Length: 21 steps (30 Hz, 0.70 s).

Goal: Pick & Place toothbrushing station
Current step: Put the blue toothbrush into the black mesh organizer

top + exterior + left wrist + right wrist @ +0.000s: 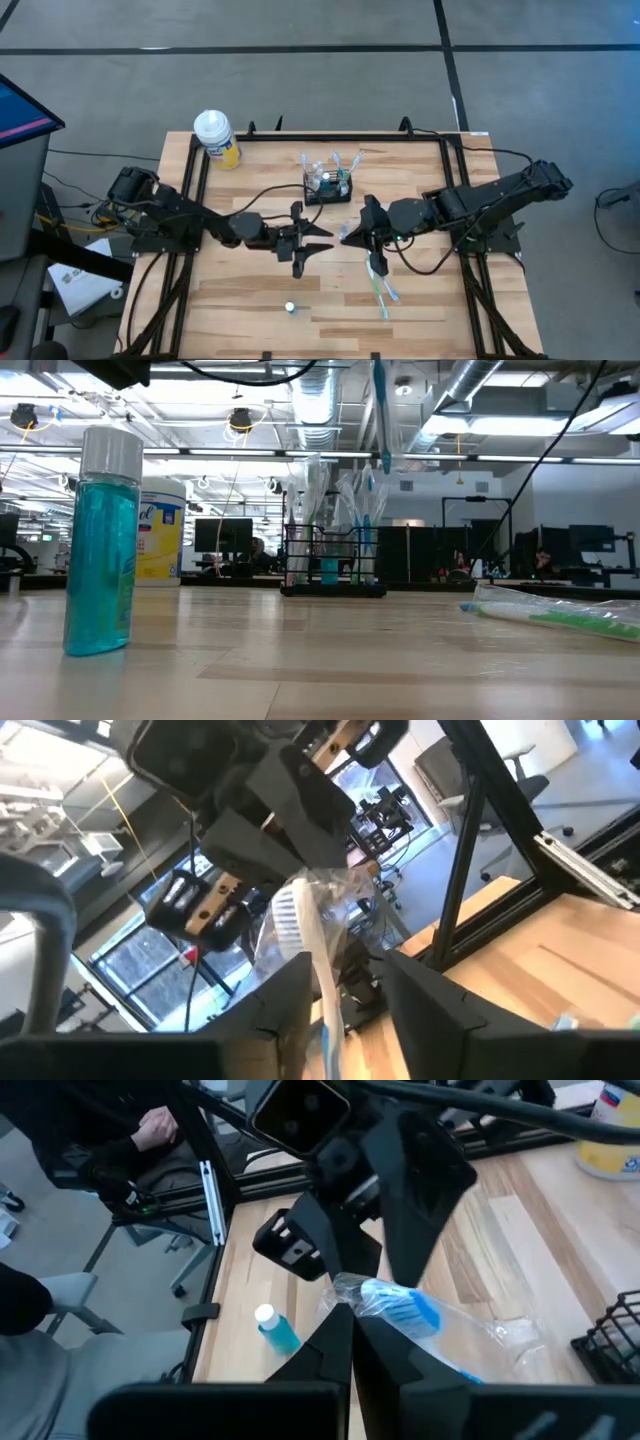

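The toothbrushing station (328, 187), a small black wire-mesh box with wrapped brushes standing in it, sits on the wooden bench (250, 290) toward its far edge. From above, the left tool (318, 238) and the right tool (345, 236) meet tip to tip just on the near side of the station, both raised off the wood.

The right wrist view gives what the overhead cannot: the right tool (350, 1330) is clenched on a blue toothbrush in clear wrap (405, 1305), with the left arm's fingers (420, 1175) parted close to the wrap. In the left wrist view the brush handle (292, 915) stands between the left tool's spread fingers (440, 1005), not pinched.

Only the low view shows the station's compartments upright, and a small blue-green bottle (102, 540) close to the lens. A white-capped yellow canister (216, 138) stands left of the station; more wrapped brushes (380, 285) lie nearer than the station, to its right
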{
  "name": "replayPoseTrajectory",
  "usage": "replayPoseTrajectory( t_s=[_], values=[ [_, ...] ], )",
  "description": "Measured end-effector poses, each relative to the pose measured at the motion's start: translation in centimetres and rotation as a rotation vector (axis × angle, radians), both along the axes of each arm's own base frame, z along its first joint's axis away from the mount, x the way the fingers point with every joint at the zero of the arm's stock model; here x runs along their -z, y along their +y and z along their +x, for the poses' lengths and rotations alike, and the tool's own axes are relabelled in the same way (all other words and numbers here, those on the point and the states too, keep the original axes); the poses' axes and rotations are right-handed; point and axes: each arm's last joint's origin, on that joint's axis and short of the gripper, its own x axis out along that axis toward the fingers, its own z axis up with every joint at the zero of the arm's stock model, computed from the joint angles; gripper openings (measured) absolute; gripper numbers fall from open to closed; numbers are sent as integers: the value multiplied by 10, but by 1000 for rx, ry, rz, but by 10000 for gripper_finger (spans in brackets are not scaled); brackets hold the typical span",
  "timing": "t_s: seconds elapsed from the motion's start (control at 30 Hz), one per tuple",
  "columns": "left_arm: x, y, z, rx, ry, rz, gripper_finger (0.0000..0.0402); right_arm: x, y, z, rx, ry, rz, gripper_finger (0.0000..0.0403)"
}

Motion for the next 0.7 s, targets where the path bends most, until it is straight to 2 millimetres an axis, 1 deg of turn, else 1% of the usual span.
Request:
replayPoseTrajectory(
  t_s=[0.17,0.27,0.33,0.5,0.7],
  values=[
    [2,9,3,6,6,-111,169,-2,0,1,-4,-25,-5,0],
    [1,14,4,-7,0,-125,183,-3,-1,2,0,-35,-2,0],
    [-1,15,7,5,-5,-171,189,-3,-2,2,-1,-33,-6,0],
    [-5,18,12,35,-20,-221,191,-4,-3,3,-4,-46,-21,0],
    [2,16,21,46,8,-220,177,-4,-3,3,-4,-48,-22,0]
  ],
)
